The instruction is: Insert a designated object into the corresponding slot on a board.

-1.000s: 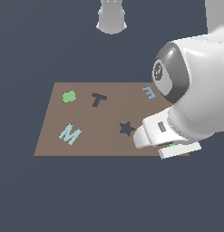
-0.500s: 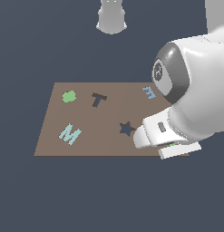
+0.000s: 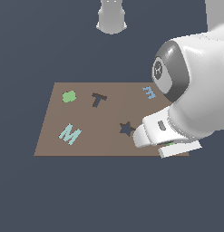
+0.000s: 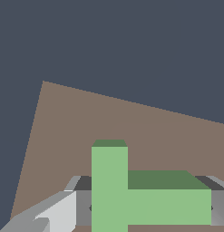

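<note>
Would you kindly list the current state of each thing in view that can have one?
green T block: between the fingers, a grey pad at the flat top of its bar and another at the foot of its stem.
gripper: low over the board's corner at the exterior view's right, shut on the green T block.
T-shaped slot: empty.
star-shaped cutout: empty.
board: flat.

On the board (image 3: 86, 131), the T slot (image 3: 99, 99) sits between the blob (image 3: 69, 96) toward the exterior view's left and the star cutout (image 3: 127, 128) nearer the front. The M (image 3: 70, 134) is front-left. The T block (image 4: 131, 195) seems to sit between the gripper (image 4: 145, 206) fingers at the board's right front corner, mostly hidden by the arm.
</note>
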Controlling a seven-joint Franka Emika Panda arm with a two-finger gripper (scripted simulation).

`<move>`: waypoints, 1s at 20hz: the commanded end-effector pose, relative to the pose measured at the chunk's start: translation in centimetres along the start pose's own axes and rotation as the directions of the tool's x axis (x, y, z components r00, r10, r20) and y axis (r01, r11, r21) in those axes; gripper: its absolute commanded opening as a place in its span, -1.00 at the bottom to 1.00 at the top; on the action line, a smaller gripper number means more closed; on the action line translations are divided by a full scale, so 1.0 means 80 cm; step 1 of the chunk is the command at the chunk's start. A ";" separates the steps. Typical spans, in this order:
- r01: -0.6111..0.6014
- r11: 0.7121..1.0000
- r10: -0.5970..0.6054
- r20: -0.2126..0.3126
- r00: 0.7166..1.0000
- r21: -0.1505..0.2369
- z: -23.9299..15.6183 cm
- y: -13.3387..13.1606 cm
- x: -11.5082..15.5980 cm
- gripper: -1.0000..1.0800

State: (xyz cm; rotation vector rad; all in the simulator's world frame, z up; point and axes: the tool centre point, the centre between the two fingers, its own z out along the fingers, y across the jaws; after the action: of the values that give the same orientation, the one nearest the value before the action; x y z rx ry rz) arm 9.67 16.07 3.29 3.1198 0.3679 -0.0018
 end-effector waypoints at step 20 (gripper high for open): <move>0.281 0.960 -0.281 0.000 0.960 0.000 -0.003 0.032 -0.096 -1.00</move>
State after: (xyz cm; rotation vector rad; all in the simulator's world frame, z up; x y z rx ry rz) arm 3.60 12.47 3.50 3.0499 0.7547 -0.0018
